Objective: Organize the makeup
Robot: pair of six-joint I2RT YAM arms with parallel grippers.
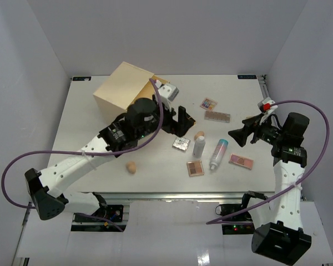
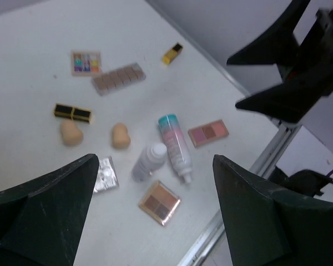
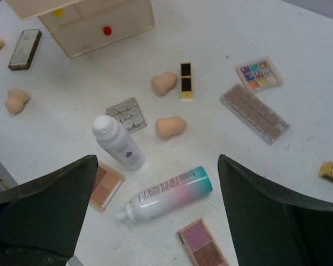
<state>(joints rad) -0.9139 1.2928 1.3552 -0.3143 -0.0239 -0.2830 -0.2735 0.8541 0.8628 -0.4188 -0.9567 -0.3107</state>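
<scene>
The makeup lies loose on the white table (image 1: 89, 122). In the top view I see a colourful palette (image 1: 208, 103), a long brown palette (image 1: 217, 116), a silver palette (image 1: 181, 144), a clear bottle (image 1: 198, 146), a teal-capped tube (image 1: 218, 153), a pink palette (image 1: 241, 160), a brown palette (image 1: 195, 168) and peach sponges (image 1: 131, 167). The black-gold lipstick (image 3: 185, 80) shows in the right wrist view. My left gripper (image 1: 176, 123) hangs open above the silver palette's far side, holding nothing. My right gripper (image 1: 241, 128) is open and empty, above and to the right of the tube (image 3: 166, 194).
The cream wooden drawer chest (image 1: 125, 86) stands at the back left, close behind my left wrist. A small gold piece (image 3: 332, 171) lies far right. A dark palette (image 3: 25, 49) rests beside the chest. The table's metal front edge (image 2: 266, 155) runs near the brown palette (image 2: 159, 202).
</scene>
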